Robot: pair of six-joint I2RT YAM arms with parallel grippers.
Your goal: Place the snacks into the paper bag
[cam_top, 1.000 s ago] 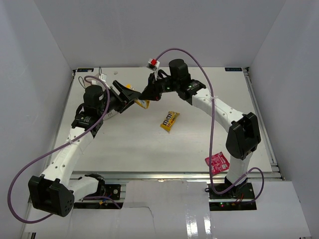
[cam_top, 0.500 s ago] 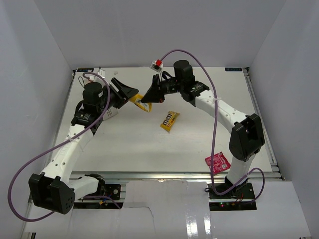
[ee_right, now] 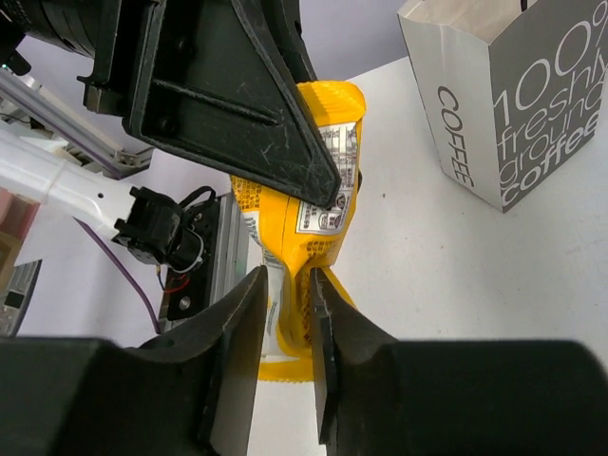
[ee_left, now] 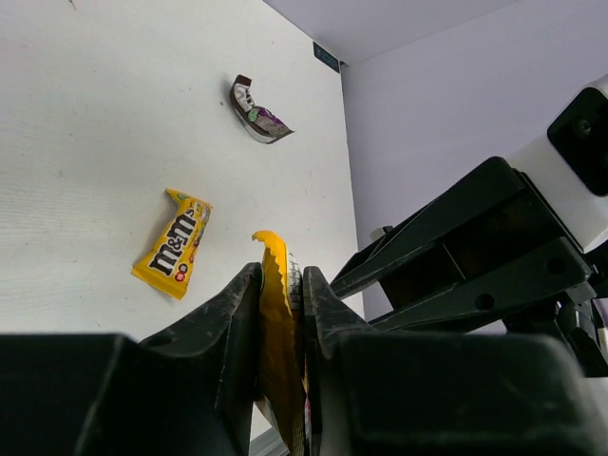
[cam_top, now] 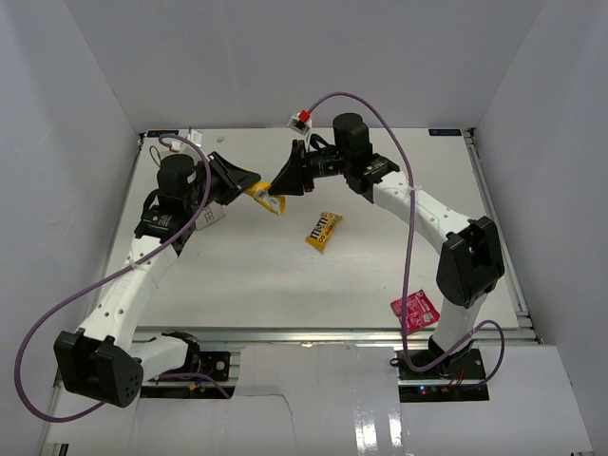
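Observation:
A yellow snack packet (cam_top: 265, 198) hangs in the air between my two grippers at the back of the table. My left gripper (cam_top: 249, 184) is shut on one end of this packet (ee_left: 276, 323), which is pressed flat between both jaws. My right gripper (ee_right: 287, 281) is open: its jaws stand a little apart round the packet's other end (ee_right: 323, 190), with a slim gap on one side. A second yellow snack (cam_top: 324, 231) lies mid-table, also in the left wrist view (ee_left: 174, 243). A dark snack (ee_left: 256, 110) lies farther back. The paper bag (ee_right: 494, 104) stands upright, open at the top.
A pink snack (cam_top: 414, 310) lies at the table's front right by the right arm's base. Purple cables loop above both arms. White walls close in the table at the back and both sides.
My left gripper has shut on the yellow packet that the right gripper held up. The right gripper's jaws have loosened round it. Both arms have barely shifted.

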